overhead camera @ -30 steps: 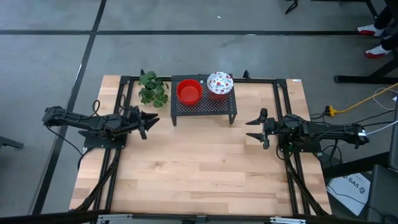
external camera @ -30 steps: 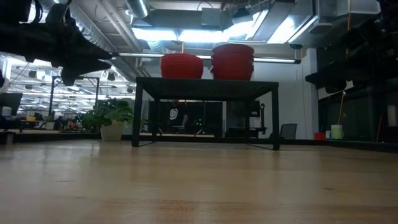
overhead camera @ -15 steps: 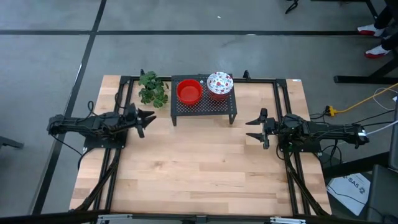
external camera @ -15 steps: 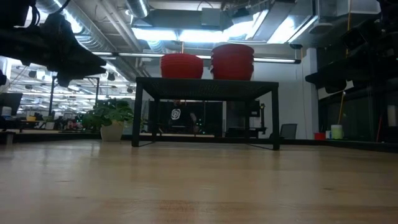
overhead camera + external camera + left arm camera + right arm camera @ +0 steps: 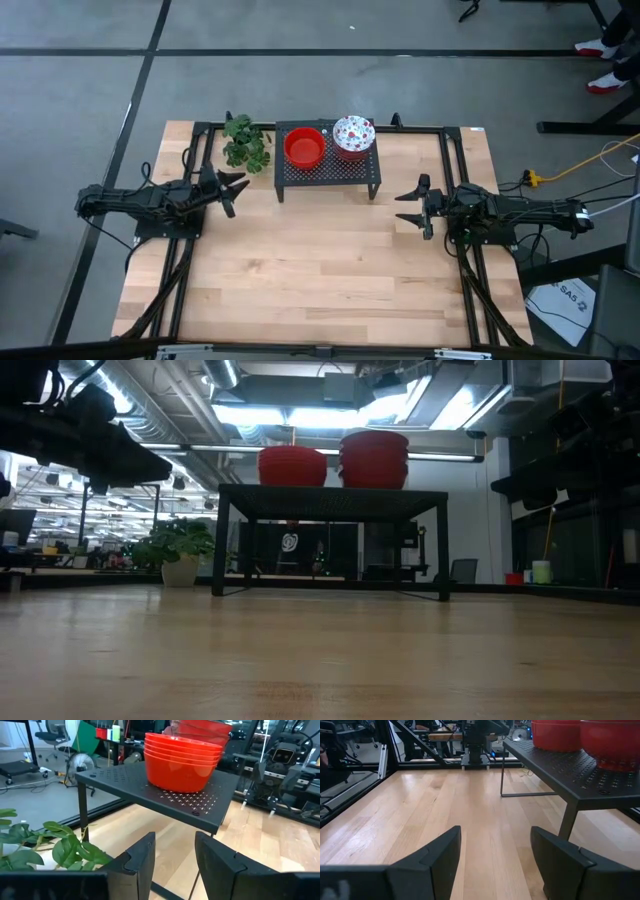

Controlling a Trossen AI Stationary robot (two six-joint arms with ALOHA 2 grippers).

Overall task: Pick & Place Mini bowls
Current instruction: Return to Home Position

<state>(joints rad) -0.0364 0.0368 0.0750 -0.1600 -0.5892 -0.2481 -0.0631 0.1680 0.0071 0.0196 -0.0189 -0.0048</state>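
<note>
Red bowl stack (image 5: 304, 148) beside speckled bowl stack (image 5: 353, 135) on black shelf (image 5: 330, 175), left pincer (image 5: 236, 192) apart, right pincer (image 5: 403, 208) apart, flanking shelf over bench (image 5: 320, 270)

- Grey concrete floor (image 5: 80, 60) surrounds the wooden table (image 5: 320, 270) and is crossed by dark tape lines (image 5: 300, 52).
- A yellow cable (image 5: 537, 179) lies at the table's 3 o'clock.
- Bright ceiling lights (image 5: 290, 415) glow overhead.
- A green screen (image 5: 87, 742) stands beyond the table.
</note>
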